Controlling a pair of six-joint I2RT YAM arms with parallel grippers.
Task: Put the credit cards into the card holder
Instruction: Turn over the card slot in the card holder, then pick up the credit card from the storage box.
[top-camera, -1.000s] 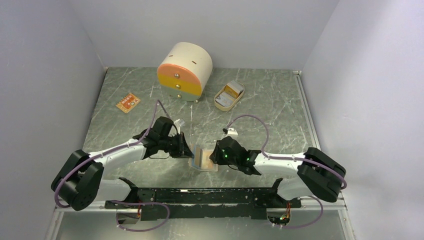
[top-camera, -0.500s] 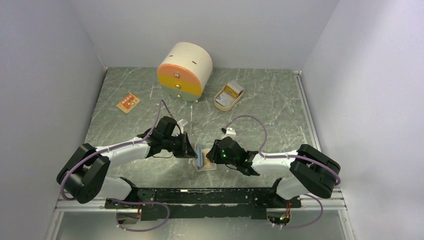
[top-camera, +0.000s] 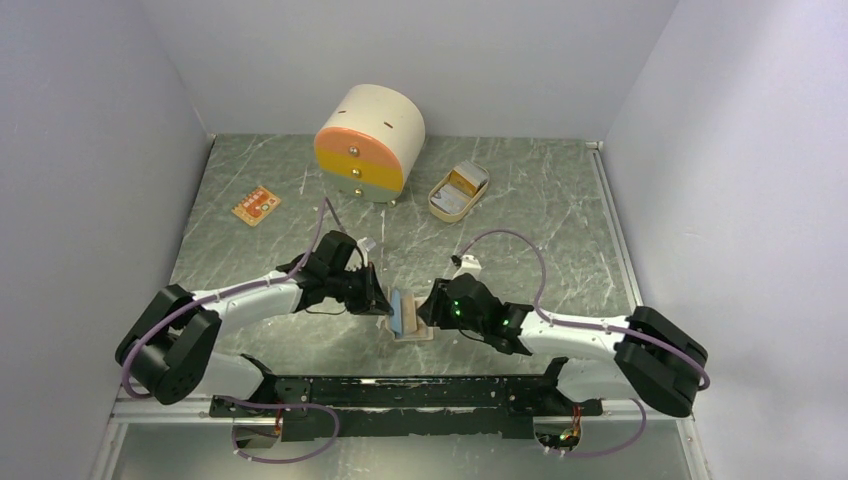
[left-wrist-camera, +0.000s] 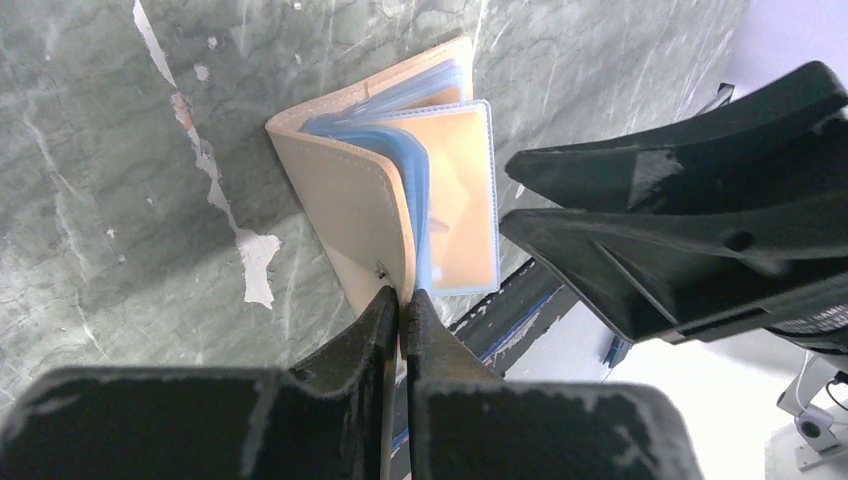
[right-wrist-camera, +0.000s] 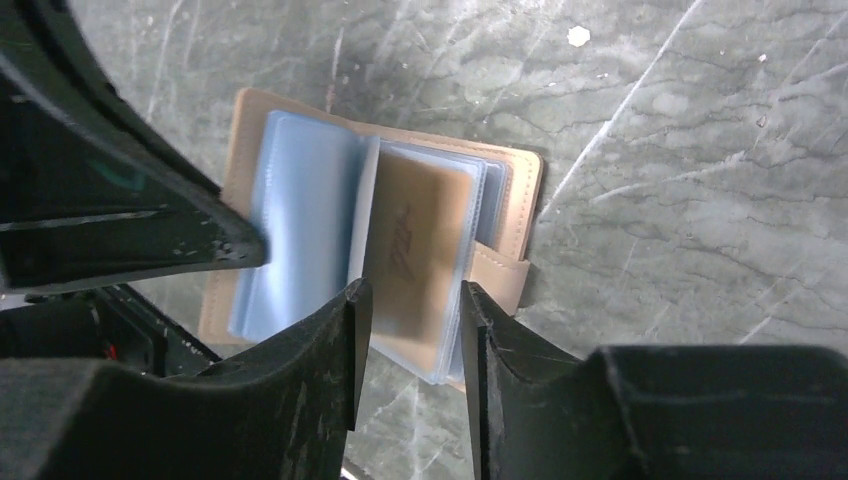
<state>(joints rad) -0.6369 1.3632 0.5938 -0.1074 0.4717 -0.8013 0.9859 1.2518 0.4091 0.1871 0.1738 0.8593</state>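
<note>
the card holder (top-camera: 405, 318) lies on the desk (top-camera: 560, 230) between your two arms, near the front edge. your left tool (left-wrist-camera: 400, 298) is pinched tight on the rim of its tan cover (left-wrist-camera: 350, 215), lifting that flap so the clear sleeves (right-wrist-camera: 300, 230) fan open rather than fall shut. your right tool (right-wrist-camera: 408, 300) is parted narrowly and grips nothing. its fingers sit either side of an empty clear sleeve with the tan cover showing through, likely placed to handle that sleeve.
</note>
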